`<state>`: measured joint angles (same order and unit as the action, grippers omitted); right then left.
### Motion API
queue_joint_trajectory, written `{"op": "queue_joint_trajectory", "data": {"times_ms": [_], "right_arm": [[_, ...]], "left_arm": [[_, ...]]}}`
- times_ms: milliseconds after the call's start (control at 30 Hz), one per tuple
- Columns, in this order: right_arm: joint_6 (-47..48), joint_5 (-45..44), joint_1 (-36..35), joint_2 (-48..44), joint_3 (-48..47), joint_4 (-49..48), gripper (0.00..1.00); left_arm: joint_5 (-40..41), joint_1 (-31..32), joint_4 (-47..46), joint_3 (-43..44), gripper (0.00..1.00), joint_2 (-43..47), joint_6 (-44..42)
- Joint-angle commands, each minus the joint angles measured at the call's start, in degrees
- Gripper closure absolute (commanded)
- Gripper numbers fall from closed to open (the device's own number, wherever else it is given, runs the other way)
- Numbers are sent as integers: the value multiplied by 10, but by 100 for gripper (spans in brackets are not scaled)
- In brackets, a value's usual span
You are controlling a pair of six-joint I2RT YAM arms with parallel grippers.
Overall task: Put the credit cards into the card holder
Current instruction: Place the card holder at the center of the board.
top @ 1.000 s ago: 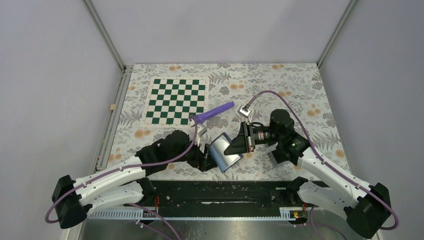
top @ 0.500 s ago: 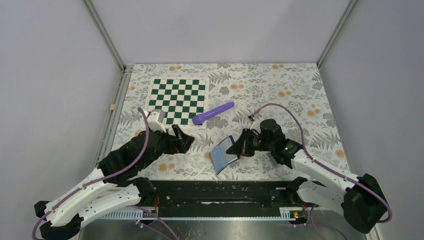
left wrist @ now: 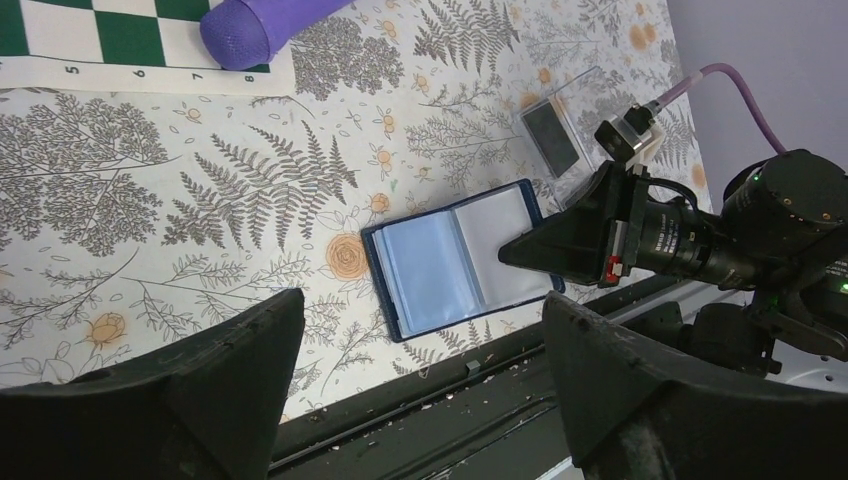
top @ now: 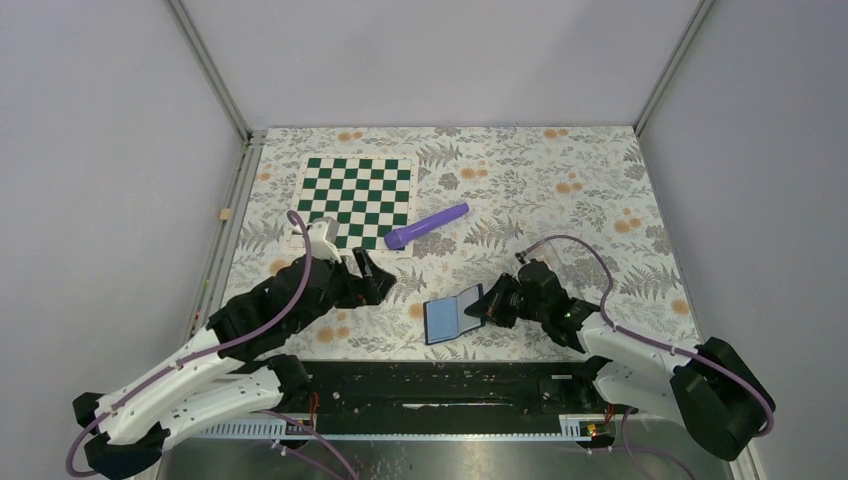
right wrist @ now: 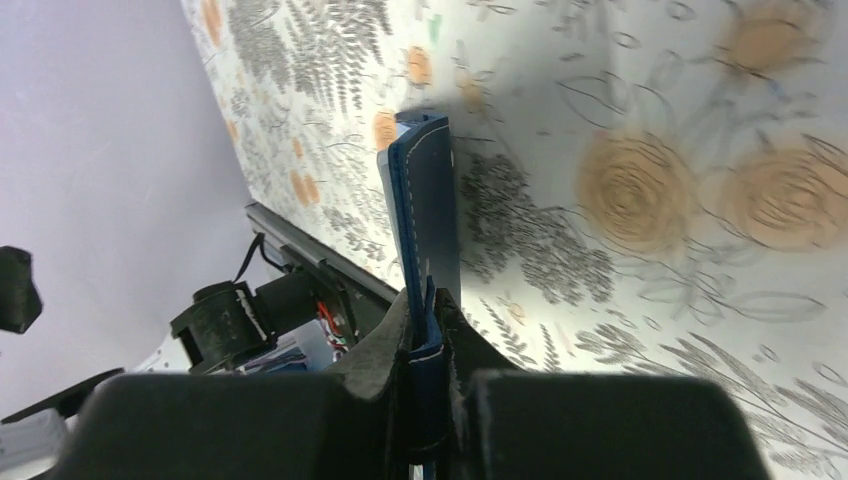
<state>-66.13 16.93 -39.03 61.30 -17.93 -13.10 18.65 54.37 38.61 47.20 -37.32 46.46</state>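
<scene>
The card holder (top: 447, 318) is held open just above the tabletop (top: 590, 200) near the front edge, with 1 flap edge clamped by the right fingers (right wrist: 375, 358). The left fingers (left wrist: 190, 395) are held apart, empty, to its left.

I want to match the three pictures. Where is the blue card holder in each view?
Top external: card holder open, at lower centre, near the table's front edge.
Left wrist: card holder at centre, open, pale pockets facing the camera.
Right wrist: card holder at centre, seen edge-on.
Shared landmark: the right gripper pinching its edge.
</scene>
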Motion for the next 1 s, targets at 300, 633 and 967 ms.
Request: {"op": "queue_joint_trajectory", "data": {"times_ms": [300, 633, 967], "right_arm": [[-2, -35, -12, -62, 19, 164, 99], [53, -89, -13, -185, -39, 366, 33], [139, -195, -13, -212, -178, 576, 10]], "left_arm": [[-39, -1, -70, -16, 13, -24, 1], [-33, -1, -48, 1, 12, -34, -9], [-49, -1, -45, 1, 11, -61, -18]]}}
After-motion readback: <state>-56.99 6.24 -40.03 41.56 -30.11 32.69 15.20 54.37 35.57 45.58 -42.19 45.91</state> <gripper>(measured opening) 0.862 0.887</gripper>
